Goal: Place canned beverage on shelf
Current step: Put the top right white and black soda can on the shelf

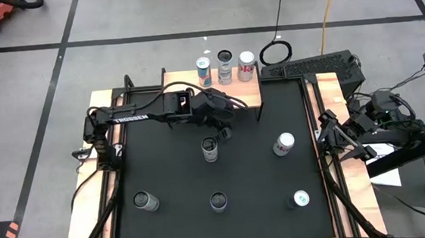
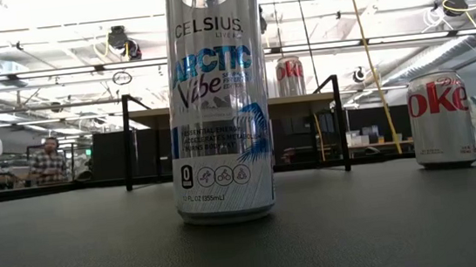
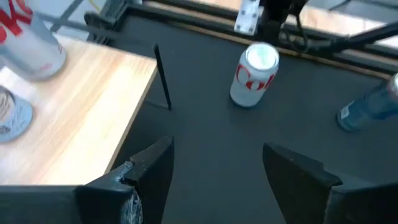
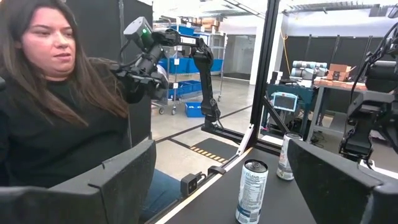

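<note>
Just now the left gripper [image 1: 223, 127], jaws spread and empty, hovers by the shelf [image 1: 250, 92], with the nearest upright can [image 1: 210, 149] standing just nearward on the tabletop [image 1: 262, 176], right arm idle.

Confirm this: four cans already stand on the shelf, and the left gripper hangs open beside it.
Not four: the high view shows three cans on the shelf. The rest holds: the left gripper hangs open beside it, holding nothing.
</note>
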Action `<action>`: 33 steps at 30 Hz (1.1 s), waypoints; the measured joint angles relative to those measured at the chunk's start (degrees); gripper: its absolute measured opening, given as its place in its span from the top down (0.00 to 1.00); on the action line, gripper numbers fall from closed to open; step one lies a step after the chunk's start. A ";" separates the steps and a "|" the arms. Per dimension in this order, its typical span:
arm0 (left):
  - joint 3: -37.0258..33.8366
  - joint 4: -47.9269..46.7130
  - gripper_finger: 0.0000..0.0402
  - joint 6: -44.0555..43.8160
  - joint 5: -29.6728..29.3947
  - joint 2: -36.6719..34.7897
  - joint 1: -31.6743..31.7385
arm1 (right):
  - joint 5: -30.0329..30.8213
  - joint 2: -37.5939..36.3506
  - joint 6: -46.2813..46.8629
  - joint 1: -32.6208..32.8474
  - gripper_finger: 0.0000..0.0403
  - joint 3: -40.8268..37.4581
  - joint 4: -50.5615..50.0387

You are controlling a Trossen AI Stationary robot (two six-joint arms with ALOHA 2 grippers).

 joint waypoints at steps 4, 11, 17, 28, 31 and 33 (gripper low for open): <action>0.00 3.34 0.37 -0.03 -0.01 0.00 -0.11 | 0.00 -0.01 0.00 0.01 0.14 0.00 0.00; 0.00 3.18 0.37 0.00 0.12 0.00 -0.11 | 0.00 -0.01 0.00 0.00 0.14 0.00 -0.02; 0.00 1.10 0.37 -0.01 0.09 0.00 -0.19 | 0.00 -0.01 0.00 0.00 0.14 0.00 -0.02; 0.04 -5.71 0.37 -0.56 0.04 0.49 -0.50 | 0.00 -0.01 0.00 -0.01 0.14 -0.01 -2.33; 0.04 -7.61 0.37 -1.53 0.03 0.48 -0.50 | 0.00 -0.01 0.00 -0.01 0.14 -0.02 -2.47; 0.04 -8.79 0.37 -1.55 0.03 0.48 -0.50 | 0.00 -0.01 0.00 -0.01 0.14 -0.02 -2.39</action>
